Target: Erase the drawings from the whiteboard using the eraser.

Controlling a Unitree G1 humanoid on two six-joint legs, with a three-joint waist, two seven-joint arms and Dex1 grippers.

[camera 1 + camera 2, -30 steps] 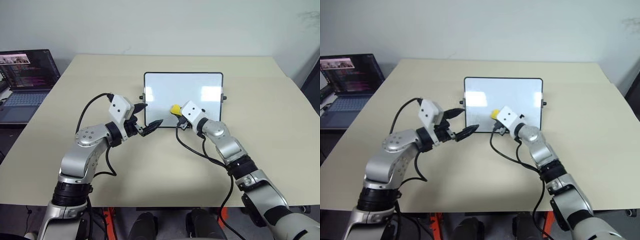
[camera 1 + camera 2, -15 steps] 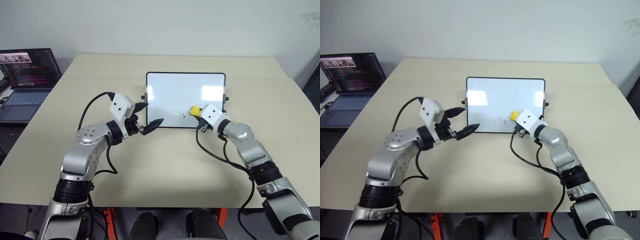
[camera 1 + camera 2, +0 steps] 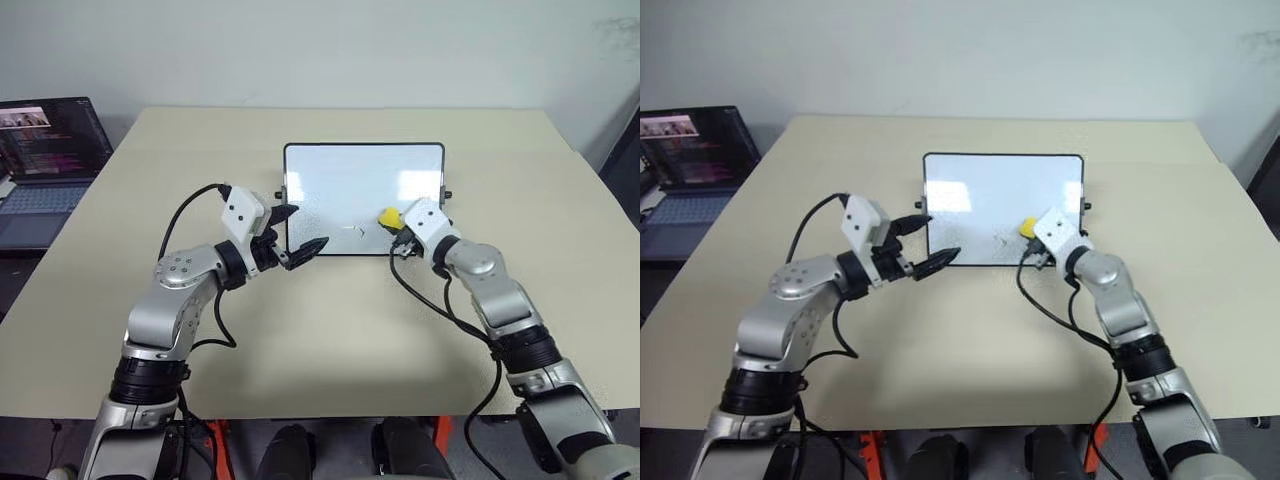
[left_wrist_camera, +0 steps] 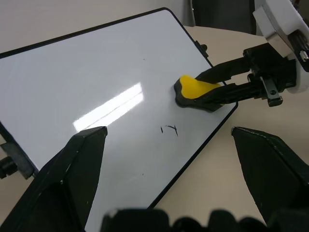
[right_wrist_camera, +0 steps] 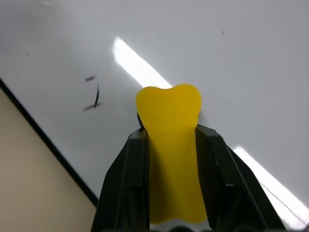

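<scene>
The whiteboard (image 3: 340, 180) stands tilted up at the middle of the table, its face almost bare. Of the drawings, a few small black strokes (image 3: 360, 231) are left near its lower edge, also seen as marks (image 4: 170, 129) in the left wrist view. My right gripper (image 3: 394, 223) is shut on the yellow eraser (image 3: 387, 216), whose dark underside presses on the board's lower right part, just right of those strokes. The eraser (image 5: 169, 145) sits between both black fingers (image 5: 130, 183). My left gripper (image 3: 300, 229) is open at the board's lower left corner, holding nothing.
An open laptop (image 3: 45, 150) stands off the table's far left. The beige table (image 3: 330, 330) has free room in front of the board and on both sides. Black cables hang from both wrists.
My right gripper carried the eraser to the right along the board's lower part, from the middle to the right side, uncovering the small strokes. The left arm kept still. The view shifted slightly.
</scene>
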